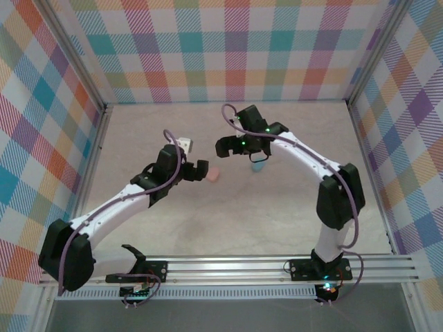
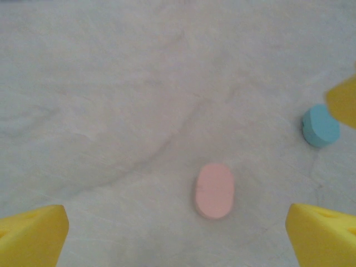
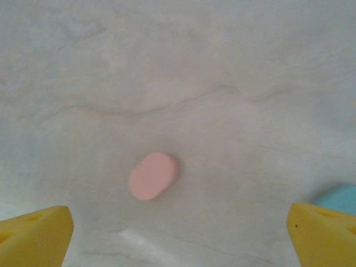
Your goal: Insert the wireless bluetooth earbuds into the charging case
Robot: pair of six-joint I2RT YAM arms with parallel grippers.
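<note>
Progress looks near done: pink case [image 2: 214, 190] and blue case [image 2: 321, 125] look shut, left gripper [image 2: 175, 219] and right gripper [image 3: 181, 217] spread, empty

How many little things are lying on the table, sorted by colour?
Pink case: 1
Blue case: 1
Total: 2

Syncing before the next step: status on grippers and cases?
Left gripper open, pink case just ahead. Right gripper open, by blue case. Both cases shut, apart on table. Nothing blocking them.
</note>
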